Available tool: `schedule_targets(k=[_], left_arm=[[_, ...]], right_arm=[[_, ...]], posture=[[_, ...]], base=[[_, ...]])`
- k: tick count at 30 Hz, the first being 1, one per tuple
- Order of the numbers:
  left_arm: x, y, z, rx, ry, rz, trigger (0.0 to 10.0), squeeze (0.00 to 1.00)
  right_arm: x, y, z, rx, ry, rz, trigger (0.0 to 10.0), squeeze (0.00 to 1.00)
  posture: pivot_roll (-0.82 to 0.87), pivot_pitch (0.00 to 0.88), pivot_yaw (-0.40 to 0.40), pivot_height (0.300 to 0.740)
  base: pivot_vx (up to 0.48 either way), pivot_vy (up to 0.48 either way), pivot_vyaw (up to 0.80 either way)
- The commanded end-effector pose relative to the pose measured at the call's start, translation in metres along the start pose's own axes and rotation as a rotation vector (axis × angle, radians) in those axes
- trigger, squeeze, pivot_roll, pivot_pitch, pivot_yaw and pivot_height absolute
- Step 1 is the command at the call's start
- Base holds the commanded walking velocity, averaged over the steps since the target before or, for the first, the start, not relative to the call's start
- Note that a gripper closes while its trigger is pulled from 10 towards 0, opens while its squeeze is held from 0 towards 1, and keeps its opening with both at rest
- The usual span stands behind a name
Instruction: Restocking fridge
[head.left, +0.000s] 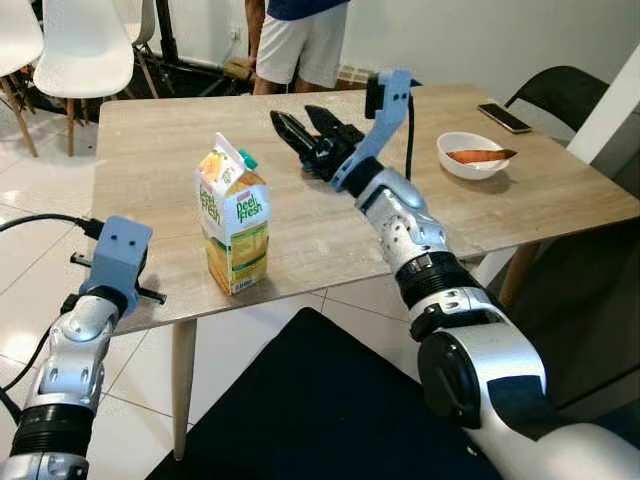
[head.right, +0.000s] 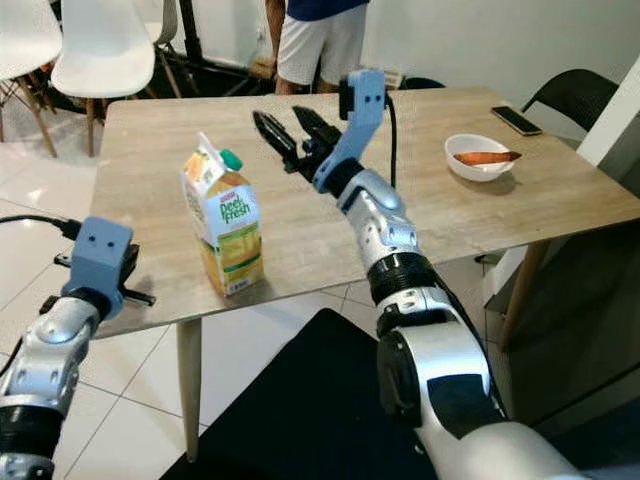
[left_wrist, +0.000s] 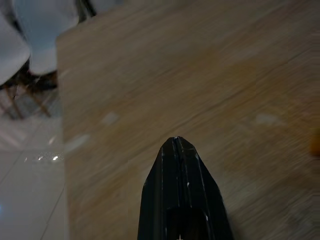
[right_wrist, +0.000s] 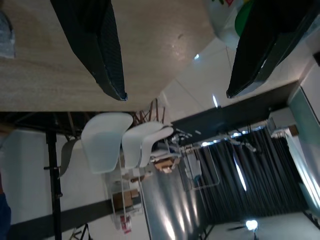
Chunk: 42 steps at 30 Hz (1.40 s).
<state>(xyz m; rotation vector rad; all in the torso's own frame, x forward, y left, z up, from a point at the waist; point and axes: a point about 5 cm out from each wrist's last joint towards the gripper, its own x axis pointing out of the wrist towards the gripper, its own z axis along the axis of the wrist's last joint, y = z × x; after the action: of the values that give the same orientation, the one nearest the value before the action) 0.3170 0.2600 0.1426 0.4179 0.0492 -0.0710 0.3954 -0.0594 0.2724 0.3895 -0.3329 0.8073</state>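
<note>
From the head views, your juice carton (head.left: 234, 217) stood upright near the front edge of the worktop (head.left: 300, 225), with bare wood all around it. Your right pincer (head.left: 306, 128) hung above the middle of the worktop, behind and to the right of the carton, fingers apart and clamped on nothing. A white bowl (head.left: 470, 155) and a phone (head.left: 504, 117) lay close together, toward the far right corner. A person (head.left: 295, 40) stood beyond the far edge, white chairs (head.left: 85, 45) to the far left.

In the left wrist view, your left pincer (left_wrist: 177, 147) sat closed together over bare wood near the worktop's left edge.

In the right wrist view, the two fingers (right_wrist: 97, 47) stood wide apart, with white chairs beyond the worktop.
</note>
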Motion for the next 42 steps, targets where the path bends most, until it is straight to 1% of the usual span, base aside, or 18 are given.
schedule_targets(k=[1,3,4,6,8,10,11,12,13,14,18,30,33,37,39,40,41,42], left_arm=[[0.004,-0.010,-0.001,0.006,-0.013,-0.062,10.0,0.00],[0.011,-0.025,0.002,0.002,-0.025,-0.145,10.0,0.00],[0.011,-0.025,0.002,0.002,-0.025,-0.145,10.0,0.00],[0.015,-0.038,0.003,0.003,-0.022,-0.203,10.0,0.00],[0.015,-0.038,0.003,0.003,-0.022,-0.203,10.0,0.00],[0.017,-0.056,0.000,-0.006,-0.013,-0.260,10.0,0.00],[0.017,-0.056,0.000,-0.006,-0.013,-0.260,10.0,0.00],[0.017,-0.074,-0.004,-0.022,0.008,-0.302,10.0,0.00],[0.018,-0.079,-0.006,-0.026,0.016,-0.310,10.0,0.00],[0.018,-0.079,-0.006,-0.026,0.016,-0.310,10.0,0.00],[0.020,-0.092,-0.012,-0.036,0.030,-0.318,10.0,0.00],[0.026,-0.096,-0.015,-0.031,0.046,-0.294,10.0,0.00],[0.033,-0.095,-0.013,-0.022,0.048,-0.255,10.0,0.00],[0.036,-0.096,-0.011,-0.025,0.043,-0.249,10.0,0.00],[0.038,-0.100,-0.008,-0.036,0.035,-0.261,10.0,0.00],[0.040,-0.106,-0.005,-0.045,0.028,-0.282,10.0,0.00],[0.040,-0.106,-0.005,-0.045,0.028,-0.282,10.0,0.00],[0.041,-0.114,-0.002,-0.060,0.020,-0.314,10.0,0.00]], right_arm=[[-0.008,-0.008,0.004,0.002,-0.036,-0.024,10.0,0.00],[-0.020,-0.019,0.001,-0.005,-0.030,-0.075,10.0,0.00],[-0.020,-0.019,0.001,-0.005,-0.030,-0.075,10.0,0.00],[-0.028,-0.027,-0.001,-0.015,-0.021,-0.109,10.0,0.00],[-0.028,-0.027,-0.001,-0.015,-0.021,-0.109,10.0,0.00],[-0.036,-0.035,-0.002,-0.028,-0.011,-0.143,10.0,0.00],[-0.036,-0.035,-0.002,-0.028,-0.011,-0.143,10.0,0.00],[-0.044,-0.042,-0.002,-0.039,-0.005,-0.175,10.0,0.00],[-0.046,-0.044,-0.002,-0.042,-0.003,-0.183,10.0,0.00],[-0.046,-0.044,-0.002,-0.042,-0.003,-0.183,10.0,0.00],[-0.051,-0.049,-0.001,-0.049,-0.001,-0.208,10.0,0.00],[-0.055,-0.053,-0.002,-0.058,0.005,-0.230,10.0,0.00],[-0.056,-0.054,-0.003,-0.063,0.012,-0.239,10.0,0.00],[-0.057,-0.055,-0.003,-0.065,0.015,-0.243,10.0,0.00],[-0.058,-0.056,-0.003,-0.066,0.017,-0.246,10.0,0.00],[-0.058,-0.056,-0.003,-0.068,0.019,-0.249,10.0,0.00],[-0.058,-0.056,-0.003,-0.068,0.019,-0.249,10.0,0.00],[-0.059,-0.057,-0.002,-0.071,0.019,-0.250,10.0,0.00]], posture=[[-0.04,0.048,-0.095,0.740],[-0.05,0.047,-0.090,0.740],[-0.05,0.047,-0.090,0.740],[-0.05,0.045,-0.083,0.740],[-0.05,0.045,-0.083,0.740],[-0.05,0.045,-0.083,0.740],[-0.05,0.045,-0.083,0.740],[-0.06,0.037,-0.073,0.740],[-0.06,0.036,-0.074,0.740],[-0.06,0.036,-0.074,0.740],[-0.06,0.033,-0.080,0.740],[-0.06,0.037,-0.087,0.740],[-0.06,0.039,-0.089,0.740],[-0.06,0.039,-0.089,0.740],[-0.07,0.039,-0.094,0.740],[-0.08,0.039,-0.092,0.740],[-0.08,0.039,-0.092,0.740],[-0.08,0.038,-0.092,0.740]], base=[[0.000,0.000,0.00],[0.000,0.000,0.00],[0.000,0.000,0.00],[0.000,0.000,0.00],[0.000,0.000,0.00],[0.000,0.000,0.00],[0.000,0.000,0.00],[0.000,0.000,0.00],[0.000,0.000,0.00],[0.000,0.000,0.00],[0.000,0.000,0.00],[0.000,0.000,0.00],[0.000,0.000,0.00],[0.000,0.000,0.00],[0.000,0.000,0.00],[0.000,0.000,0.00],[0.000,0.000,0.00],[0.000,0.000,0.00]])
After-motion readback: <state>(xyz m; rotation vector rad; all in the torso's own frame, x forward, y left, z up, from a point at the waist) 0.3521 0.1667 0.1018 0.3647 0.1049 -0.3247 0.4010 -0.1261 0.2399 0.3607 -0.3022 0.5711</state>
